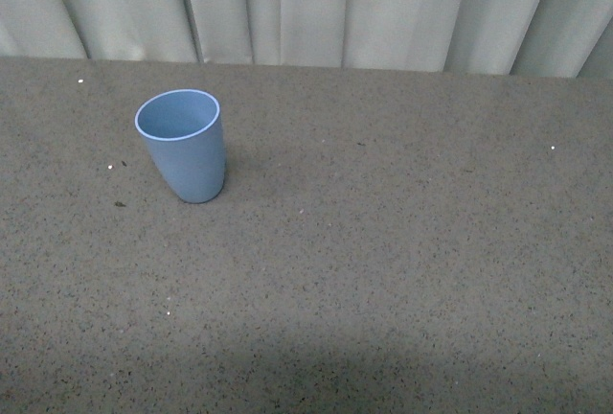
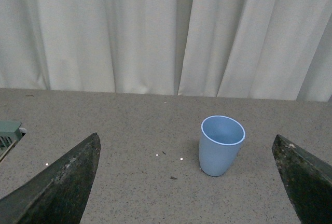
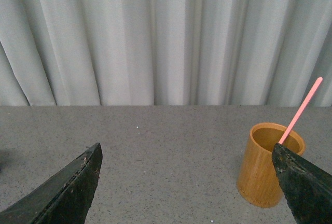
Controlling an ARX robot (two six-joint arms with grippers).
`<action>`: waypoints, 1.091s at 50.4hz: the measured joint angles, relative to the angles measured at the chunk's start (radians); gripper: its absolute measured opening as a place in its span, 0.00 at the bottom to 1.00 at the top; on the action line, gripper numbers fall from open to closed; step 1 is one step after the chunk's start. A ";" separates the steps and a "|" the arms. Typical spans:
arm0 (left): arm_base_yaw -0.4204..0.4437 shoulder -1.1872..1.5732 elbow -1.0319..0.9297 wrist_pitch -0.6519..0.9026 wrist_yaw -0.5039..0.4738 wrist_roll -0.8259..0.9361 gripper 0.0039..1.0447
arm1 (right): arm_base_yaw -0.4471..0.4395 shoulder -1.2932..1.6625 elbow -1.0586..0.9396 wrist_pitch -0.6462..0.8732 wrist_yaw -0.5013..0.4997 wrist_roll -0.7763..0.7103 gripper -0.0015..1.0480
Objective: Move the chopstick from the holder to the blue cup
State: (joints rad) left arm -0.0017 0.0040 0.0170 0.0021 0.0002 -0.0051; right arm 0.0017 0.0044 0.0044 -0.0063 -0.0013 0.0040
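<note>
The blue cup [image 1: 182, 144] stands upright and empty on the speckled grey table, left of centre in the front view. In the left wrist view the blue cup [image 2: 221, 144] lies ahead of my open left gripper [image 2: 187, 182], apart from both fingers. A pink chopstick [image 3: 301, 110] leans out of a round bamboo holder [image 3: 267, 167] in the right wrist view. My open right gripper [image 3: 187, 182] is short of the holder, with one dark finger [image 3: 303, 187] overlapping the holder's side in the picture. Neither arm shows in the front view.
A pale pleated curtain [image 1: 306, 7] hangs along the table's far edge. A light green slatted object [image 2: 8, 133] sits at the edge of the left wrist view. The holder is outside the front view.
</note>
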 joint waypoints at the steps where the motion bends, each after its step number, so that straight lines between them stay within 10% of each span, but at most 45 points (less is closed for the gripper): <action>1: 0.000 0.000 0.000 0.000 0.000 0.000 0.94 | 0.000 0.000 0.000 0.000 0.000 0.000 0.91; 55: 0.000 0.000 0.000 0.000 0.000 0.000 0.94 | 0.000 0.000 0.000 0.000 0.000 0.000 0.91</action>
State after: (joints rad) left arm -0.0017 0.0040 0.0170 0.0021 0.0002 -0.0051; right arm 0.0017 0.0044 0.0044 -0.0063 -0.0013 0.0040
